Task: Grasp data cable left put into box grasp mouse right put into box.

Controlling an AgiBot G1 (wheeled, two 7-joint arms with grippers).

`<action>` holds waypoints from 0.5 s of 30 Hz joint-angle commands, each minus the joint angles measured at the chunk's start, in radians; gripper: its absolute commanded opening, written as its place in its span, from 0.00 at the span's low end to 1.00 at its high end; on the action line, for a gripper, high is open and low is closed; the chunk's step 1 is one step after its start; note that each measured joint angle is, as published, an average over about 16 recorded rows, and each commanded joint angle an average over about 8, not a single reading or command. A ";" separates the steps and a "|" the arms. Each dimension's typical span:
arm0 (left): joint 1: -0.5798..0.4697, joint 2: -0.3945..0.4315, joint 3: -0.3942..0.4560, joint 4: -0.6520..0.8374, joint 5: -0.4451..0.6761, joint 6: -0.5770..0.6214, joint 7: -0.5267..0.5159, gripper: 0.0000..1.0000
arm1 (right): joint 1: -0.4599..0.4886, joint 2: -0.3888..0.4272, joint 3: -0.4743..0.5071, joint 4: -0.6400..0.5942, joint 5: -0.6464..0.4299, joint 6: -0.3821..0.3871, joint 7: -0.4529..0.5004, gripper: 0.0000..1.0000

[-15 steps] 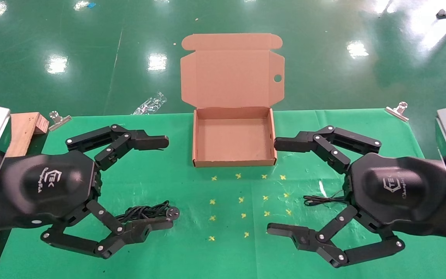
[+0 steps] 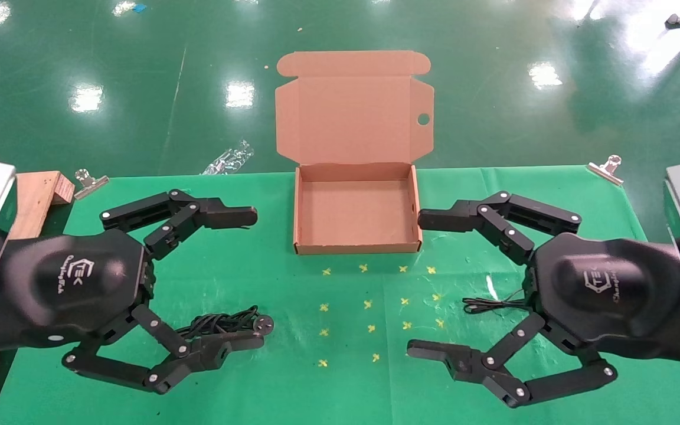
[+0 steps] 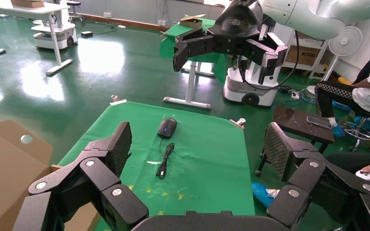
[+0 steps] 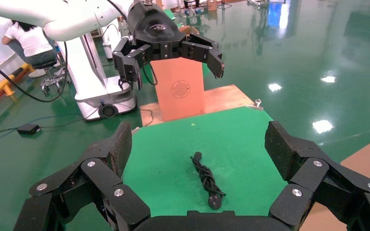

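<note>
Left hand (image 2: 252,278) splayed above data cable (image 2: 222,322); box (image 2: 356,243) empty.

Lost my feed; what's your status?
Left gripper and right gripper open, empty. Data cable, mouse on table. Box open, unobstructed.

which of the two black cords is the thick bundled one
The data cable, under the left claw. The other, by the right claw, is the mouse's thin wire.

Brown cardboard box (image 2: 356,203), green table cloth (image 2: 269,389) with yellow crosses, black mouse (image 3: 167,127) with seemingly blue wheel
</note>
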 commanded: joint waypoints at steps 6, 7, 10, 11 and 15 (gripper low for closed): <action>0.000 0.000 0.000 0.000 0.000 0.000 0.000 1.00 | 0.000 0.000 0.000 0.000 0.000 0.000 0.000 1.00; 0.000 0.000 0.000 0.000 0.000 0.000 0.000 1.00 | 0.000 0.000 0.000 0.000 0.000 0.000 0.000 1.00; 0.000 0.000 0.000 0.000 0.000 0.000 0.000 1.00 | 0.000 0.000 0.000 0.000 0.000 0.000 0.000 1.00; 0.000 0.000 0.000 0.000 0.000 0.000 0.000 1.00 | 0.000 0.000 0.000 0.000 0.000 0.000 0.000 1.00; 0.000 0.000 0.000 0.000 0.000 0.000 0.000 1.00 | 0.000 0.000 0.000 0.000 0.000 0.000 0.000 1.00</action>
